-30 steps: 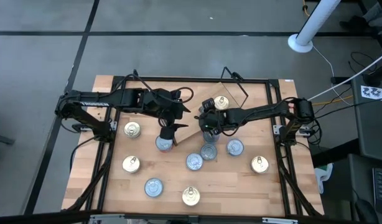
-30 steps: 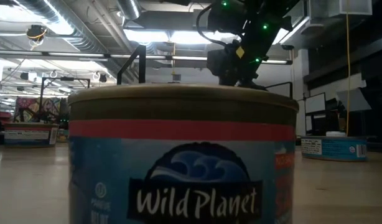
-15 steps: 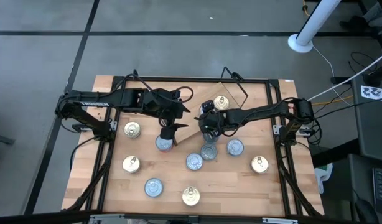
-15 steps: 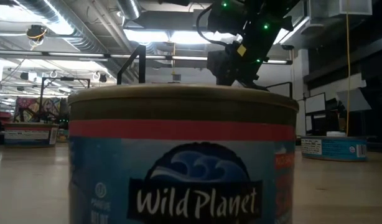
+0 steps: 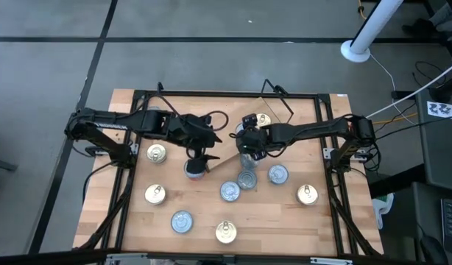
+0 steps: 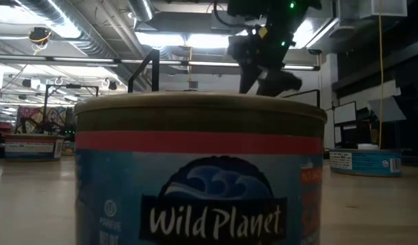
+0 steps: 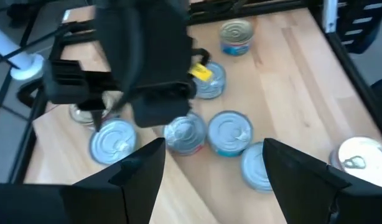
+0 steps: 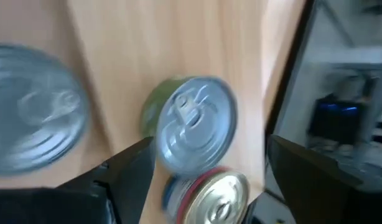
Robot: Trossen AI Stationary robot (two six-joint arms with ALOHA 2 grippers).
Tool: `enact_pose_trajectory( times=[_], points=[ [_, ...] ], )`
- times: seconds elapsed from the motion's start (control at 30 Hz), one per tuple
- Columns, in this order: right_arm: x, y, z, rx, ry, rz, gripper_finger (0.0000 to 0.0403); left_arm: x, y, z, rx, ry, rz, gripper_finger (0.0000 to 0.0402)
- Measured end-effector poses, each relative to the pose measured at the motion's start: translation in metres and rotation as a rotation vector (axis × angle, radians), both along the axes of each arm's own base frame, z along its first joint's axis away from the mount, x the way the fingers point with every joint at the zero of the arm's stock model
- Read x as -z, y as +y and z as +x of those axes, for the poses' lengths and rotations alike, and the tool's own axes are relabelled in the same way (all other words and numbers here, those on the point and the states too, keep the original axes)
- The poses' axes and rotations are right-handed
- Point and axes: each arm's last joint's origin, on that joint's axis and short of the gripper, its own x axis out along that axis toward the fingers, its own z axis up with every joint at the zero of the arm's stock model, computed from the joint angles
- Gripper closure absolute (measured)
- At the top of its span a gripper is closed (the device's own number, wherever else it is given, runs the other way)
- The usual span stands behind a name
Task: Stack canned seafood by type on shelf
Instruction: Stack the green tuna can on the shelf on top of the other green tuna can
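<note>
Blue-labelled and gold tins of canned seafood stand scattered on the table. The shelf (image 5: 277,109) lies slantwise at mid-table, with a gold tin (image 5: 263,120) on it. My right gripper (image 5: 244,147) hangs open above a silver-topped tin (image 8: 194,121) that stands on light wood. A gold-topped tin (image 8: 213,196) and another silver-topped one (image 8: 29,134) stand beside that tin. My left gripper (image 5: 199,153) is open above a blue tin (image 5: 195,169), with nothing between its fingers (image 7: 138,171).
Gold tins (image 5: 157,153) (image 5: 154,193) (image 5: 226,232) (image 5: 307,194) and blue tins (image 5: 230,191) (image 5: 247,179) (image 5: 277,174) (image 5: 182,221) dot the near half of the table. One blue-labelled tin (image 6: 199,170) fills the low view. A black frame (image 5: 211,94) borders the table.
My right gripper has risen away from the tin below it, and in the low view its fingers now stand wider apart. My left arm has swung a little toward the table's near edge. No tin has shifted.
</note>
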Motion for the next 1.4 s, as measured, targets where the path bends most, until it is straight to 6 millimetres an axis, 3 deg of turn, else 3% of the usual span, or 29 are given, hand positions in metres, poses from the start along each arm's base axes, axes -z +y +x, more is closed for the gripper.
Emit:
enact_pose_trajectory(
  times=[0.23,0.43,0.67,1.13,1.4],
  points=[
    [-0.018,0.022,-0.009,-0.011,0.085,0.121,0.0095,0.001,-0.026,-0.002,0.064,0.003,-0.028,0.0137],
    [-0.035,0.040,-0.029,0.026,0.078,0.152,0.0095,0.014,-0.052,0.005,0.078,0.050,-0.093,0.0137],
    [-0.057,0.057,-0.049,0.117,-0.027,0.270,0.0095,0.051,-0.083,0.032,0.141,0.129,-0.075,0.0137],
    [-0.050,0.111,-0.063,0.000,0.014,0.387,0.0095,0.134,-0.120,0.063,0.277,0.345,0.062,0.0137],
    [-0.051,0.122,-0.065,-0.030,-0.014,0.357,0.0095,0.172,-0.124,0.073,0.338,0.430,0.190,0.0137]
  ],
)
